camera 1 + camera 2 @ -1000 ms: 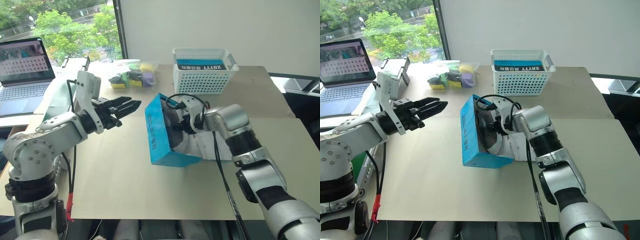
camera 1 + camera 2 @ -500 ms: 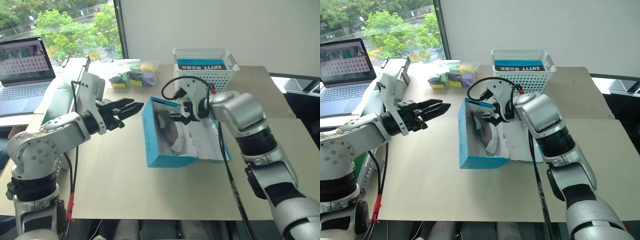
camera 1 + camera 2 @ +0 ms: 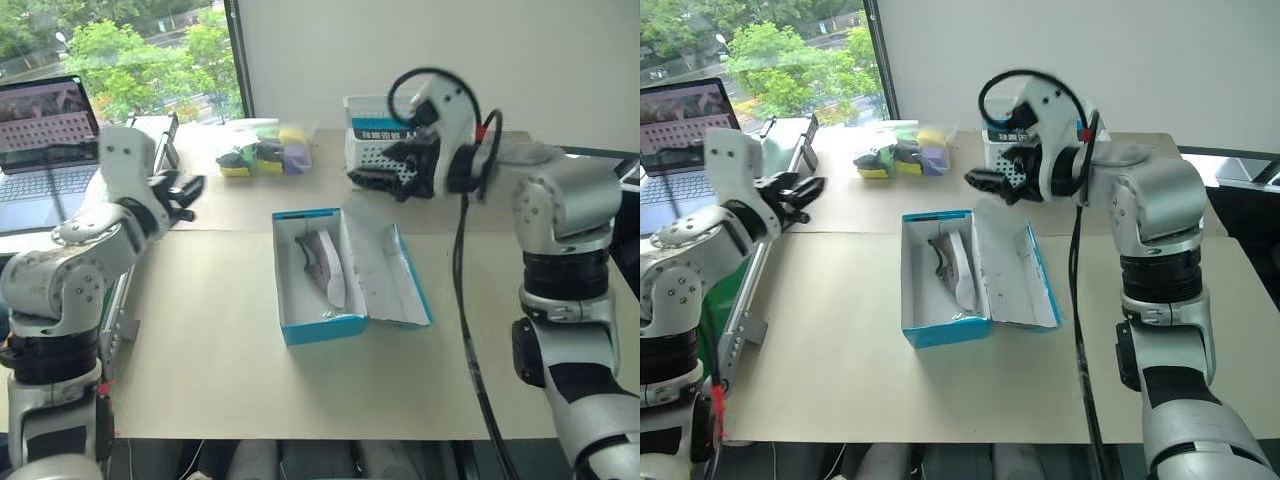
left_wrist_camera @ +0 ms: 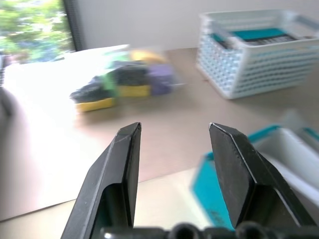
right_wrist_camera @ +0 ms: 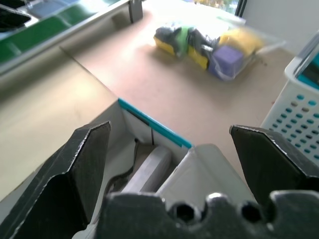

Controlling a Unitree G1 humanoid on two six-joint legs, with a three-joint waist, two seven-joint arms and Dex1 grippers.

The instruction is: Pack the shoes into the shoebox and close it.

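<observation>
Above the tabletop (image 3: 220, 340), right end effector (image 3: 987, 180) hangs with jaws wide, empty; left end effector (image 4: 174, 164), at nine o'clock, jaws parted, empty. Centred, the shoebox (image 3: 300, 325) holds one shoe; its lid (image 3: 395, 280) lies open, closing left.

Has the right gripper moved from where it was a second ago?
Yes. The right gripper has lifted out of the shoebox and now hangs in front of the white basket, fingers open.
</observation>
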